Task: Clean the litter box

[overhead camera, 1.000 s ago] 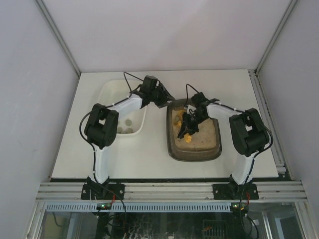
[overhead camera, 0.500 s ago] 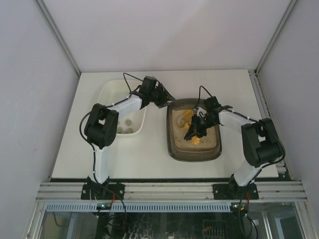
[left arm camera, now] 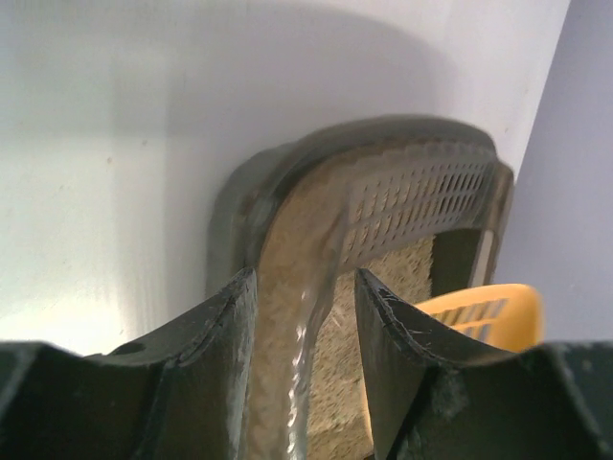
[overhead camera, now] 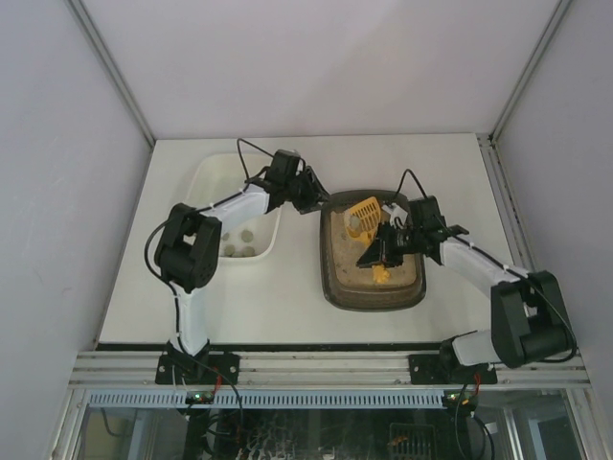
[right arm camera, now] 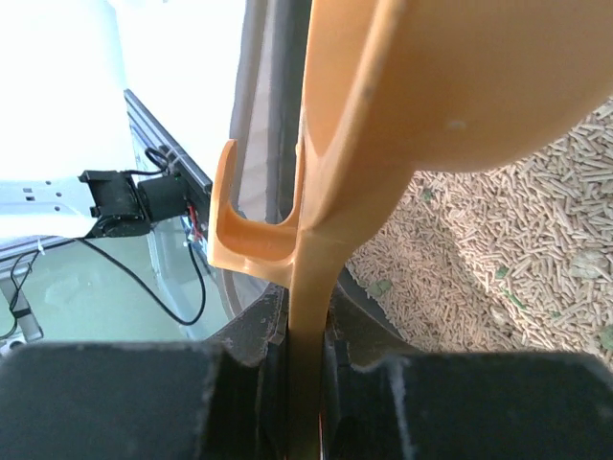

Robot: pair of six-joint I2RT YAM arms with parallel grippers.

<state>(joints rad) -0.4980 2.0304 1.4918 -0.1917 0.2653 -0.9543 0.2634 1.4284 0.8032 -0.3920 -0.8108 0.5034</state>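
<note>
The litter box [overhead camera: 337,287] is a dark brown tray of tan pellet litter [right arm camera: 498,249], right of centre on the table. My left gripper [overhead camera: 312,197] straddles its far-left corner rim [left arm camera: 287,158], one finger outside the wall and one inside, and is part open. My right gripper [overhead camera: 385,251] hangs over the litter, shut [right arm camera: 306,326] on the handle of a yellow slotted scoop [overhead camera: 363,217]. The scoop's head [right arm camera: 431,86] is raised above the pellets and also shows at the lower right of the left wrist view [left arm camera: 479,311].
A white tray [overhead camera: 206,182] stands left of the litter box, with several small greyish lumps [overhead camera: 244,247] at its near end. Grey walls close in the table on three sides. A metal rail [overhead camera: 326,369] runs along the near edge by the arm bases.
My right arm has swung out to the right and the scoop head has come up into view over the far-left part of the litter. The left arm has stayed put.
</note>
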